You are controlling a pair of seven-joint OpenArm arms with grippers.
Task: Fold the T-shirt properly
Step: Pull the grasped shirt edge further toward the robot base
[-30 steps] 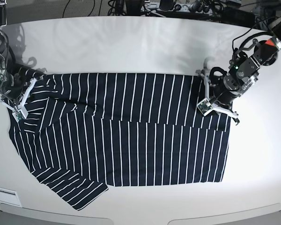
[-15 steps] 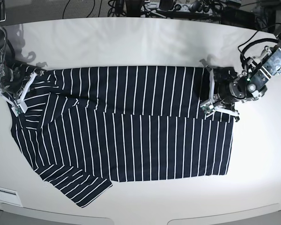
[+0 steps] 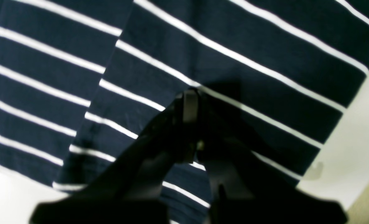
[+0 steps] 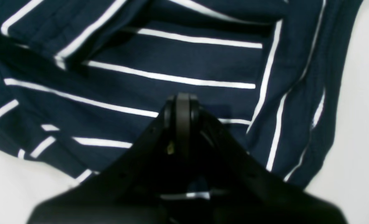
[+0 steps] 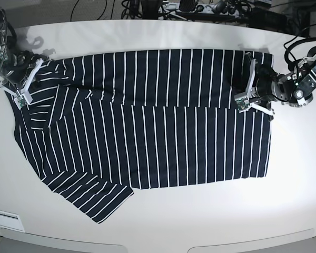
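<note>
A white table (image 5: 163,31) with a curved front edge fills the base view, with dark cables (image 5: 200,8) bunched behind its far edge. The T-shirt (image 5: 147,126) is held up off the table between the grippers, stretched across the middle, a folded band laid along its far side and one sleeve (image 5: 92,197) angled toward the front. The left gripper (image 5: 251,92) is well above the table at the shirt's far corner on that view's right, jaws closed on the shirt. The right gripper (image 5: 23,84) is set at the opposite corner, jaws closed on the shirt too. Bare table is left along the front and far sides.
</note>
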